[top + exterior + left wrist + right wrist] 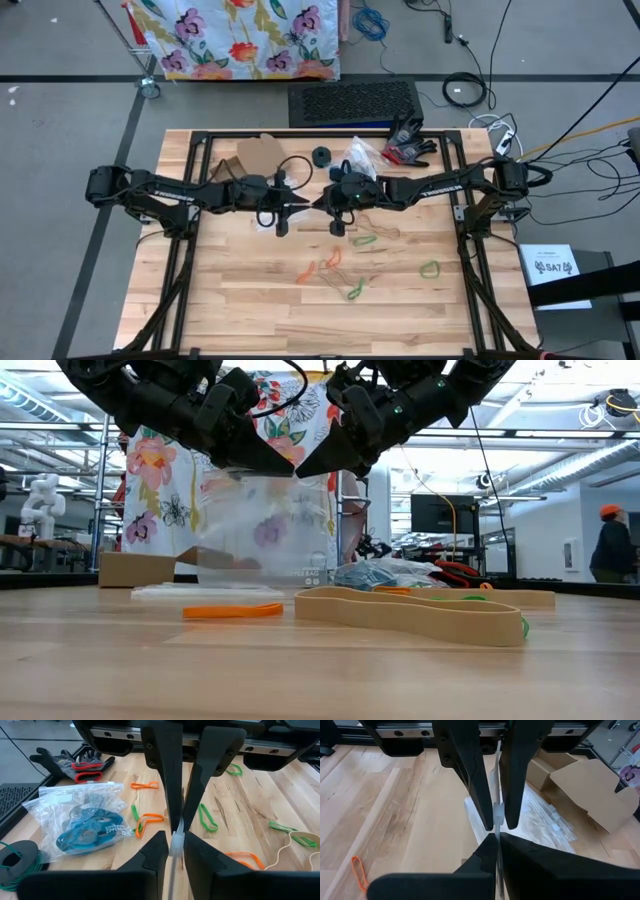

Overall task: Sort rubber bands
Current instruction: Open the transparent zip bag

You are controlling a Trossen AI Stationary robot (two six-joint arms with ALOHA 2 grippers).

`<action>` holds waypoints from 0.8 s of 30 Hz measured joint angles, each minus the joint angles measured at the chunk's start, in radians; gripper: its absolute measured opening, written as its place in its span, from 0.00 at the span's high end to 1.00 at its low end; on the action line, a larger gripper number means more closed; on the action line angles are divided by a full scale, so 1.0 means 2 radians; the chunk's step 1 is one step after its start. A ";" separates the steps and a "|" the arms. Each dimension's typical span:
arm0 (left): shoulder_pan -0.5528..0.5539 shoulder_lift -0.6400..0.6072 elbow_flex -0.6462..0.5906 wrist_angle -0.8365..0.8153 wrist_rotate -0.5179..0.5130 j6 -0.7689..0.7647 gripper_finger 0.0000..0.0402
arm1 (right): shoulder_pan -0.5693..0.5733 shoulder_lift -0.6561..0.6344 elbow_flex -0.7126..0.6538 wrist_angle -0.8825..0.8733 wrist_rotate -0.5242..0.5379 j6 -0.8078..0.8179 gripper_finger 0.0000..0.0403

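High view showed my left hand (300, 203) and right hand (318, 203) both pinching one clear bag (262, 525), rubber bands (352, 262) at five o'clock.

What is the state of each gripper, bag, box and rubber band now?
left gripper: shut on the clear bag, at its edge.
right gripper: shut on the same edge.
clear bag: hanging above the table.
second bag: lying flat, filled.
rubber bands: loose on the table.
cardboard box: flaps open.

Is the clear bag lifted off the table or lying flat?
Lifted: the clear bag hangs above the table, pinched at its top edge between both end effectors.
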 joint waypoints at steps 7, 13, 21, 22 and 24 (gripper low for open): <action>0.000 0.000 0.000 0.000 0.000 0.000 0.85 | 0.000 0.000 0.000 0.000 0.000 0.000 1.00; 0.000 0.000 0.000 0.000 -0.001 0.000 0.85 | 0.000 0.000 0.000 -0.004 0.000 0.000 1.00; 0.000 0.000 0.000 -0.001 -0.003 0.000 0.85 | 0.000 0.000 0.000 -0.005 0.000 0.000 1.00; 0.000 0.000 0.000 -0.001 -0.003 0.000 0.85 | 0.000 0.000 0.000 -0.005 0.000 0.000 1.00; 0.000 0.000 0.000 -0.002 -0.003 0.000 0.85 | 0.000 0.000 0.000 -0.007 0.000 0.000 1.00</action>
